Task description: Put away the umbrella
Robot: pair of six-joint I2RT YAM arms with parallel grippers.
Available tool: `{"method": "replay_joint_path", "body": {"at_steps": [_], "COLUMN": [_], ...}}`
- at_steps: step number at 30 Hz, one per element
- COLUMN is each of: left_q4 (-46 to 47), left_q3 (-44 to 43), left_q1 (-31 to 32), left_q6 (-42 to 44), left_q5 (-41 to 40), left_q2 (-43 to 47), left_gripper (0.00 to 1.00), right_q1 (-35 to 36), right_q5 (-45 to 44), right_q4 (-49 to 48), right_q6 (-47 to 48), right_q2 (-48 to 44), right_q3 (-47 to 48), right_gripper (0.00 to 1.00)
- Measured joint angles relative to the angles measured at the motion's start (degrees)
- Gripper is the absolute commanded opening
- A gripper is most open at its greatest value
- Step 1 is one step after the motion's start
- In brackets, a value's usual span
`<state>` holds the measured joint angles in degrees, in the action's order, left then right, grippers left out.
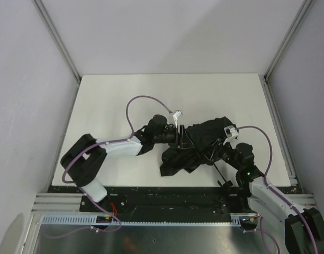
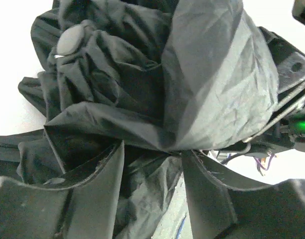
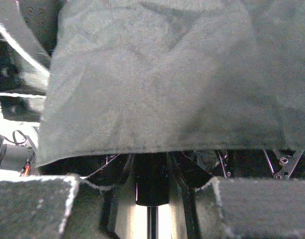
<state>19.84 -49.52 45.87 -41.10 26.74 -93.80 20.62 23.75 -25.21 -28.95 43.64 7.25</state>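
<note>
left fingers [image 2: 68,209], parted, straddle loose folds of the compact black fabric umbrella [image 2: 207,89], soft, light, likely slippery. cloth covers the right fingers [image 3: 33,209], state i cannot tell; the stiff dark shaft [image 3: 151,189] between them should hold better.

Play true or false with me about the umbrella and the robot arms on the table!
1. The umbrella is black. True.
2. The umbrella is neatly rolled up. False: its fabric lies loose and crumpled.
3. The left arm and the right arm both reach to the umbrella. True.
4. The table is brown. False: it is white.
5. The cables on the arms are purple. True.
6. A red light glows on the right arm. False: it is a green light.
</note>
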Motion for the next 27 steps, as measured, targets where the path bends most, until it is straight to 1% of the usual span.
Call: {"method": "replay_joint_path", "body": {"at_steps": [2, 4, 7, 9, 11, 13, 15, 17, 18, 19, 21, 22, 27], "left_q4": [-0.72, -1.42, -2.6, -2.25, -1.46, -0.35, 0.31, 0.72, 0.7, 0.76, 0.48, 0.39, -0.28], "left_q3": [0.0, 0.0, 0.0, 0.0, 0.11, 1.31, 3.93, 8.0, 9.44, 11.08, 14.27, 15.67, 19.71], "left_q1": [-0.04, -0.04, -0.28, -0.92, -2.1, -4.57, -7.28, -9.57, -9.92, -10.12, -10.27, -10.29, -10.38], "left_q6": [0.85, 1.51, 2.25, 2.34, 2.34, 1.99, 1.51, 0.9, 0.74, 0.57, 0.35, 0.2, -0.2], "left_q5": [0.26, 0.44, 0.55, 0.94, 1.42, 1.66, 1.07, -0.7, -1.22, -1.79, -2.6, -2.62, -0.15], "left_q2": [0.61, 3.78, 13.42, 22.53, 30.53, 39.19, 46.36, 54.31, 56.65, 58.9, 61.7, 62.34, 62.45], "left_gripper": [0.68, 0.78, 0.9, 0.93, 0.92, 0.89, 0.84, 0.83, 0.82, 0.77, 0.66, 0.63, 0.58], "right_q1": [-0.26, -0.66, -1.2, -1.77, -2.19, -2.54, -2.8, -3.02, -3.1, -3.15, -3.19, -3.21, -3.26], "right_q5": [0.61, 1.46, 4.31, 7.19, 10.25, 13.84, 17.03, 20.52, 22.27, 23.8, 26.73, 28.06, 33.05], "right_q4": [0.76, 0.9, -0.79, -3.02, -5.33, -8.13, -11.15, -14.95, -16.9, -18.69, -22.75, -24.79, -32.74], "right_q6": [-0.02, -0.02, 0.02, 0.04, 0.04, 0.02, -0.22, -1.22, -2.05, -2.75, -4.94, -6.19, -11.56], "right_q2": [-0.37, -0.5, -0.63, -0.55, -0.11, 0.79, 1.31, 1.6, 1.81, 2.12, 2.91, 3.3, 5.05], "right_q3": [0.22, 0.92, 2.71, 3.89, 5.09, 6.75, 7.98, 8.81, 9.25, 9.73, 10.75, 11.26, 13.11], "right_gripper": [0.0, 0.0, 0.0, 0.0, 0.0, 0.0, 0.0, 0.0, 0.0, 0.0, 0.0, 0.0, 0.0]}}
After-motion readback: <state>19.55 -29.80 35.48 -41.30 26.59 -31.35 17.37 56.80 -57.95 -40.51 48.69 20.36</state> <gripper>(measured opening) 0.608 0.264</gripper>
